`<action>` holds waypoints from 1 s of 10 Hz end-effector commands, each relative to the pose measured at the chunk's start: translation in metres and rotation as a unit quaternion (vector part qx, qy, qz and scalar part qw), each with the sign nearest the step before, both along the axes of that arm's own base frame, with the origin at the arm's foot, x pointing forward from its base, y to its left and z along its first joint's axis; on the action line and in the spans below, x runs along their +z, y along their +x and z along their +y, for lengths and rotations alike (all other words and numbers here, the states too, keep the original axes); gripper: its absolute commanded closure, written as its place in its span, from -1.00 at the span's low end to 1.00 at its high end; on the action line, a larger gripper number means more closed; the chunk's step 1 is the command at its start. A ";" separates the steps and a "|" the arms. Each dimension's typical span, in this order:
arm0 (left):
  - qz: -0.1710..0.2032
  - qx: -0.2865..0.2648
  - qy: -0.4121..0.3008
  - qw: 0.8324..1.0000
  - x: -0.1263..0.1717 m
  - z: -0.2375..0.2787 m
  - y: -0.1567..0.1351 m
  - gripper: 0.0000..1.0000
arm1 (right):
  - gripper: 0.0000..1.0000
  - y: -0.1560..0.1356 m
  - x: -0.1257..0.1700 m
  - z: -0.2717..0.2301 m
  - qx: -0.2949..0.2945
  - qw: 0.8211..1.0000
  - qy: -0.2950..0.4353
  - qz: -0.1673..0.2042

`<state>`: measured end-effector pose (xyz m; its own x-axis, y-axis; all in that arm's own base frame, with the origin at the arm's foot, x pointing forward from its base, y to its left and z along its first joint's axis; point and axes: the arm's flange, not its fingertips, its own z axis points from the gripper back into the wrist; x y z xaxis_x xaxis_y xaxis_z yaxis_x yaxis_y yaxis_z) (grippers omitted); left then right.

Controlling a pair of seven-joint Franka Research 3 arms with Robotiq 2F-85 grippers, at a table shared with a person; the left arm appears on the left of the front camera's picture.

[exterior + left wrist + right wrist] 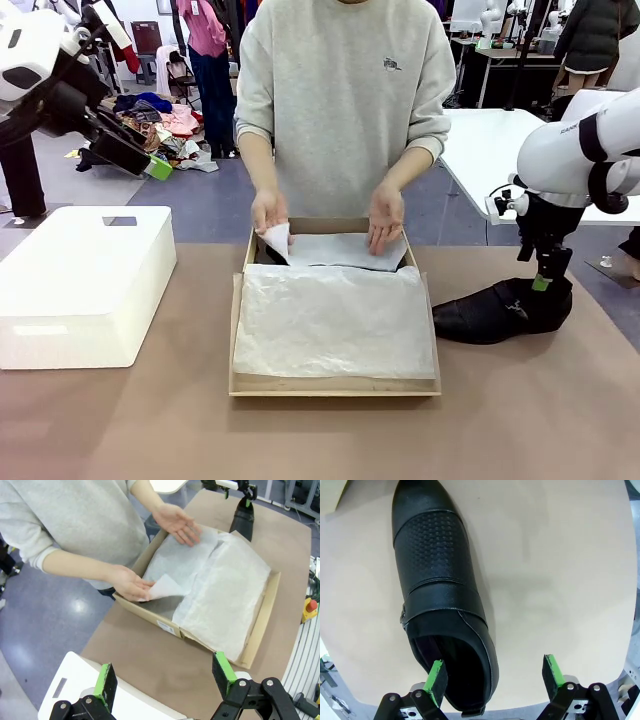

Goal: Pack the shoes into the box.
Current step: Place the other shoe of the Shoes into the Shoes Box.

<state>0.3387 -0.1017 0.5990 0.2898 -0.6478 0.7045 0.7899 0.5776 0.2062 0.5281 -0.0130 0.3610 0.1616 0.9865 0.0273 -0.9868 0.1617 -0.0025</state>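
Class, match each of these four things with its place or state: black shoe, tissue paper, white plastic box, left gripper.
1. black shoe
2. tissue paper
3. white plastic box
4. left gripper

A. raised off the table, open
B. lying right of the cardboard box
C. standing left of the cardboard box
D. lining the cardboard box, corner in the person's hand

Pairs: 1-B, 2-D, 3-C, 4-A
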 end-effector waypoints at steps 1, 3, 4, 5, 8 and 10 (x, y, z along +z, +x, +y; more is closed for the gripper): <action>0.001 -0.004 -0.003 1.000 0.001 0.000 0.000 -1.00 | -1.00 0.007 -0.008 -0.006 0.018 1.000 0.015 -0.011; 0.001 -0.004 -0.003 1.000 0.001 0.000 0.000 -1.00 | -1.00 0.009 -0.019 -0.008 0.026 0.999 0.018 -0.008; 0.001 -0.004 -0.003 1.000 0.001 0.000 0.000 -1.00 | -1.00 0.010 -0.023 -0.008 0.029 0.999 0.020 -0.006; 0.001 -0.004 -0.003 1.000 0.001 0.000 0.000 -1.00 | -1.00 0.010 -0.027 -0.009 0.029 0.999 0.018 -0.007; 0.001 -0.004 -0.003 1.000 0.001 0.000 0.000 -1.00 | -1.00 0.014 -0.038 -0.009 0.022 1.000 0.012 0.000; 0.001 -0.004 -0.003 1.000 0.001 0.000 0.000 -1.00 | -0.74 0.016 -0.039 -0.009 0.014 1.000 0.008 0.017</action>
